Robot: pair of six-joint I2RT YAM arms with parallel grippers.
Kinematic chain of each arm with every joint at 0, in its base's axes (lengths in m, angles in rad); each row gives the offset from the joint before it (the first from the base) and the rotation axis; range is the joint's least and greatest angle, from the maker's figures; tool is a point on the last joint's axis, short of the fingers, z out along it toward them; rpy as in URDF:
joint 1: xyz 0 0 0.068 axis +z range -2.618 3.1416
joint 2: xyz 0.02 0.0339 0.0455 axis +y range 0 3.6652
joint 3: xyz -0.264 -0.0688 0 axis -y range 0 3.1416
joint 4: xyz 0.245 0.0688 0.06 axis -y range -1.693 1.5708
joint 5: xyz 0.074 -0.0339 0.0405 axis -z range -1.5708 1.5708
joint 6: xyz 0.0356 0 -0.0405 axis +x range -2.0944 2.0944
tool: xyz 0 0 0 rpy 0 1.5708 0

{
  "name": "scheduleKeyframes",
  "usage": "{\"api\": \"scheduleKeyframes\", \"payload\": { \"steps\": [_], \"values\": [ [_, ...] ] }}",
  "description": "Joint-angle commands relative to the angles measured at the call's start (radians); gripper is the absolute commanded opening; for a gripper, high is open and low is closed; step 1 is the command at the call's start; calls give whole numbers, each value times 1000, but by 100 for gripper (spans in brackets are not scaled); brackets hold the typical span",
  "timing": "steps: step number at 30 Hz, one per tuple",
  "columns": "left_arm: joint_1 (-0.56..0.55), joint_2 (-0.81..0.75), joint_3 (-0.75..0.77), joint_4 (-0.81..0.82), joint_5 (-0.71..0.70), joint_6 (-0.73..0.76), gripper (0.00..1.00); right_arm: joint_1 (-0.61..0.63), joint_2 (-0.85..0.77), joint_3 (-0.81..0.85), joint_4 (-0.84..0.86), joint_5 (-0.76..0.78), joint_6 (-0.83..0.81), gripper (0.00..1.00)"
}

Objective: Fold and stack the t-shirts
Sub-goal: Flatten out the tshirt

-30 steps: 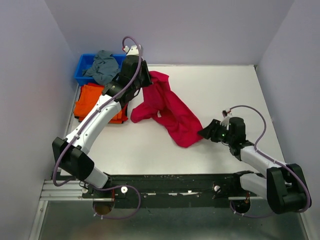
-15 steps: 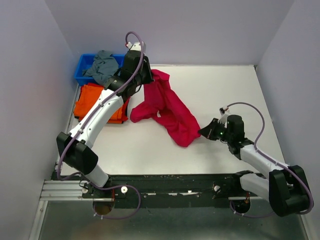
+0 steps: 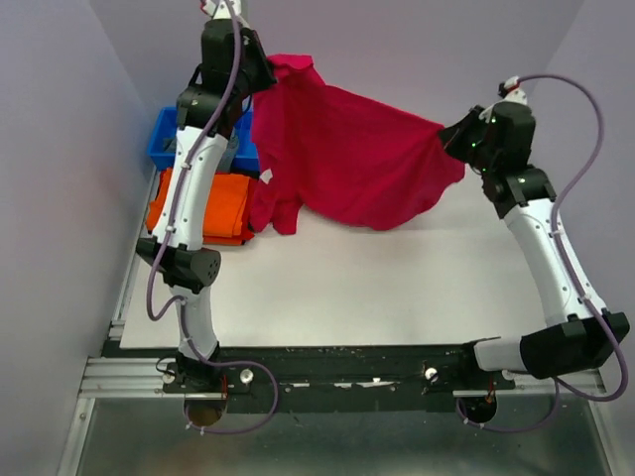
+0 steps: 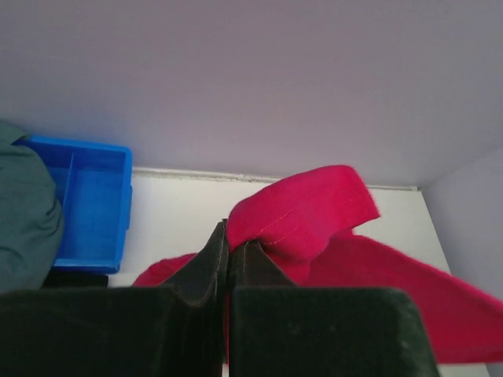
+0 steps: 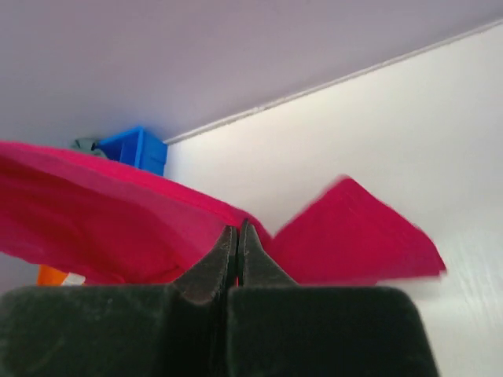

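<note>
Newly raised, one crimson shirt (image 3: 347, 164), clamped by left pincer (image 3: 266, 71) and right pincer (image 3: 446, 139); perhaps two orange shirts (image 3: 213, 203).

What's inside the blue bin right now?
A grey-green garment covers one end of the blue bin; one compartment looks bare. Anything beneath the garment is hidden.
</note>
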Motion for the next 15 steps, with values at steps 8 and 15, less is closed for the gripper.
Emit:
{"api": "scheduleKeyframes", "payload": {
  "steps": [8, 15],
  "values": [
    [75, -715, -544, 252, 119, -41, 0, -13, -355, 332, -249, 48, -153, 1],
    [75, -845, -479, 280, 156, -50, 0, -13, -566, 336, -304, 34, -176, 1]
  ]
}}
